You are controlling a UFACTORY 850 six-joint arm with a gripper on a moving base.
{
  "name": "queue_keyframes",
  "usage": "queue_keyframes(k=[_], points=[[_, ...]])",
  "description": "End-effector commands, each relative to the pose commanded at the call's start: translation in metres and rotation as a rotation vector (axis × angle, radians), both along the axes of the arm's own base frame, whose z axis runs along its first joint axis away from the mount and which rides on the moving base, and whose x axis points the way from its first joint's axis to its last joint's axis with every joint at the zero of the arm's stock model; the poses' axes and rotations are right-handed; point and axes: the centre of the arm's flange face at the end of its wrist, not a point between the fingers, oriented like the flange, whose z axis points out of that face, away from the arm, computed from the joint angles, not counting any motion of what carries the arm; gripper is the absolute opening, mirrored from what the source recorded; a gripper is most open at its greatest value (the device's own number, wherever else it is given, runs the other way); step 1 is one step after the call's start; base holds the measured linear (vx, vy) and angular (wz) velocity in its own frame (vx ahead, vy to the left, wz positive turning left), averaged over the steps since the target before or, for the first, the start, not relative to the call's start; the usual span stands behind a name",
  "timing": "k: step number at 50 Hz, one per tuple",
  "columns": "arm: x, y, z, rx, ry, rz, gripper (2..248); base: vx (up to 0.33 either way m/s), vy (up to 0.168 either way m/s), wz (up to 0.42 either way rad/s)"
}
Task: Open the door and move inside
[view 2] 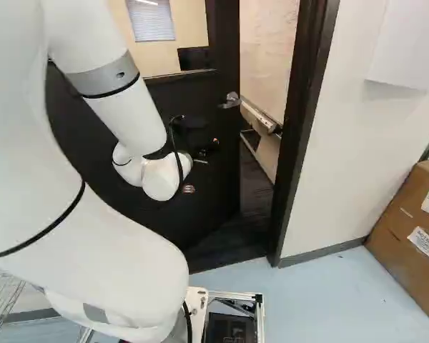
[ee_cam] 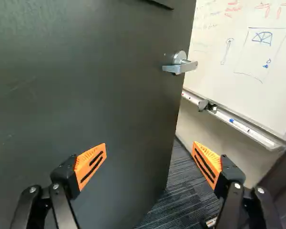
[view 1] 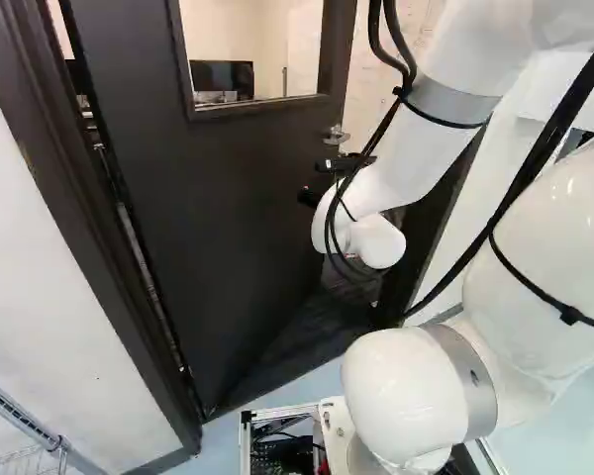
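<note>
Ahead of the arm: a dark door [view 1: 228, 208] is standing partly open, its free edge swinging away from me into the next room.
Handle: a silver lever [ee_cam: 179, 67] is sticking out near the free edge of the door, ahead of my fingertips and apart from them.
Gripper: my black gripper [view 2: 207, 148] is reaching toward the door; in the wrist view its two fingers, with orange pads [ee_cam: 91, 164], are spreading wide and gripping nothing. Whether either is touching the door, I am not able to tell.
Arm: my white arm [view 2: 114, 250] is stretching forward, standing right of the middle in the left base view, with black cables [view 1: 391, 74] running along it.
Doorway: a dark frame [view 2: 298, 143] is bordering the gap beside the door's free edge, and dark carpet [ee_cam: 183, 195] is showing through.
Window: glass in the upper door is showing a black monitor [view 1: 221, 77] in the room beyond.
Whiteboard: a board [ee_cam: 243, 52] with red and blue drawings is hanging past the door, a tray [ee_cam: 238, 126] running under it.
Right side: cardboard boxes [view 2: 404, 250] are resting on the pale blue floor [view 2: 322, 300], near the wall.
</note>
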Motion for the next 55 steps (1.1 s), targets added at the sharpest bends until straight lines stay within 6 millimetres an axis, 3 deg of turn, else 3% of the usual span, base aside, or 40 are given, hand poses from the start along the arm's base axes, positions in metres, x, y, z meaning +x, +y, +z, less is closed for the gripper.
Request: queue_keyframes(k=[55], points=[[0.0000, 0.0000, 0.0000, 0.000, 0.000, 0.000, 247, 0.038, 0.007, 0.032]])
